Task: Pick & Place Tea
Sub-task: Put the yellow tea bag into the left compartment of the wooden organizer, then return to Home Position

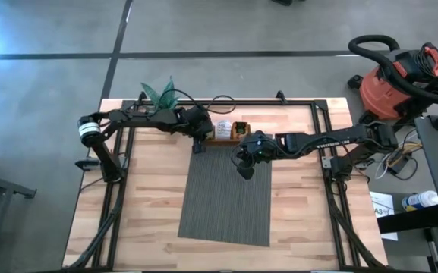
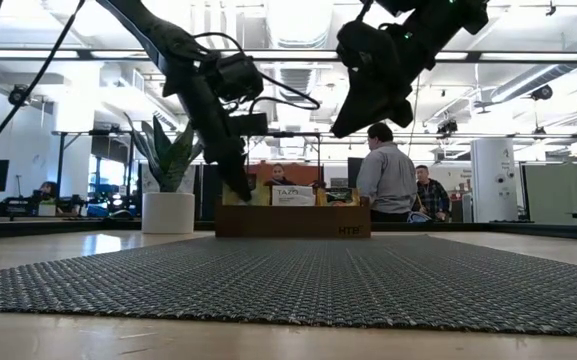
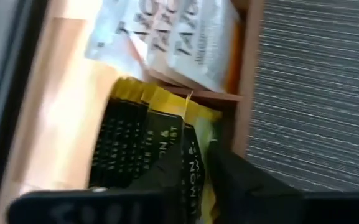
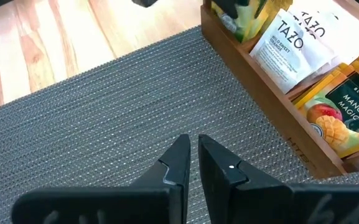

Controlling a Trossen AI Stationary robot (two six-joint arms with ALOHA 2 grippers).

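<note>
Tea sachets (image 4: 294,46) stand on edge in a long wooden tray (image 1: 226,135) at the far side of the desk (image 1: 150,220), just beyond the far edge of the grey mat (image 1: 226,205). White sachets fill the middle compartment; yellow-and-black ones (image 3: 135,149) fill the compartment at the left arm's end, and yellow mango ones (image 4: 344,109) the one at the other end.

The left tool (image 1: 197,141) reaches down into the tray's left end; its dark fingers (image 3: 229,180) sit among the yellow-and-black sachets, and whether they grip one I cannot tell.

The right tool (image 4: 191,163) hangs above the mat's far part, near the tray, fingers closed together on nothing.

A potted plant (image 2: 168,180) stands beside the tray's left end. People (image 2: 386,180) sit in the room beyond. A red vacuum (image 1: 401,83) stands on the floor beside the desk.
</note>
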